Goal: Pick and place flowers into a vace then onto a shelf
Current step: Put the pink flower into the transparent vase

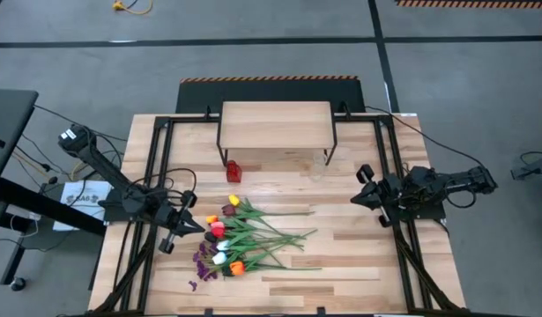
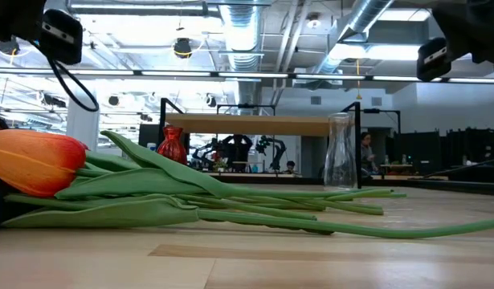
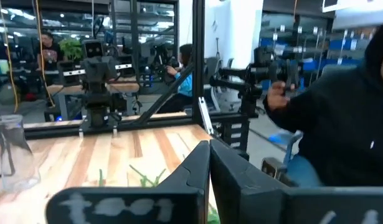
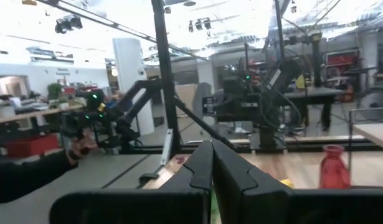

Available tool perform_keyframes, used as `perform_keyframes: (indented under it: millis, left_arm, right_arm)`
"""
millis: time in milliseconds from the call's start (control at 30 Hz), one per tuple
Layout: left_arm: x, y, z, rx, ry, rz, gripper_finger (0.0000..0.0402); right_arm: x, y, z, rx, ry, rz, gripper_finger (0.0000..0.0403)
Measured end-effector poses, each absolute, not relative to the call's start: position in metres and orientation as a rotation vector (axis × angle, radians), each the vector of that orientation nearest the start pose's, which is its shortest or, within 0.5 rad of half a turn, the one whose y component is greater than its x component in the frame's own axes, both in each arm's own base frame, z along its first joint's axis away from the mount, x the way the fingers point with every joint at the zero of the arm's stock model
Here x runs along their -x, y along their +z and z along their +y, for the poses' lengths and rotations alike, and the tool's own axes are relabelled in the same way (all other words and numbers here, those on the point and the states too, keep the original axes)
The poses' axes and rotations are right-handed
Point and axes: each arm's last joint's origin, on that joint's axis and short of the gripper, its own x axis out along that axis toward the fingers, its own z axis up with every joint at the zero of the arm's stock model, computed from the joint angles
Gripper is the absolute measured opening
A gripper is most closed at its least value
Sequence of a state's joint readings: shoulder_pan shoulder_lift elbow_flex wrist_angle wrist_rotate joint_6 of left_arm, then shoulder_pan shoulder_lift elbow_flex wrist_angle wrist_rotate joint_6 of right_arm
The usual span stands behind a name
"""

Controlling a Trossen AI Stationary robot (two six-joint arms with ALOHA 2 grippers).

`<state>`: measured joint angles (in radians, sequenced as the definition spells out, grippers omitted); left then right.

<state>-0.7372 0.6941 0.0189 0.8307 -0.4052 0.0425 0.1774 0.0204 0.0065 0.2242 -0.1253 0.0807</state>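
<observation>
I have both grippers, left (image 1: 184, 231) and right (image 1: 362, 189), closed and empty, nothing picked yet; next I open the right.

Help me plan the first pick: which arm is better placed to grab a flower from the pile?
Left, probably. The left gripper hangs shut right beside the blossoms of the flowers, while the right gripper, also shut, waits across the table past the stem tips, nearer the clear vase.
</observation>
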Motion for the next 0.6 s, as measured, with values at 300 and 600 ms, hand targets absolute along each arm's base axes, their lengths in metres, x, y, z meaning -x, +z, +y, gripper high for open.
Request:
perform_keyframes:
  millis: [300, 600]
  left_arm:
    - [-0.112, 0.189, -0.086, 0.021, -0.324, -0.177, 0.0]
    - [-0.111, 0.194, -0.086, 0.021, -0.327, -0.222, 0.0]
  right_arm:
    - [-0.104, 0.205, 0.017, -0.027, 0.239, -0.129, 0.0023]
    - [-0.149, 0.223, 0.036, 0.024, 0.322, 0.118, 0.0057]
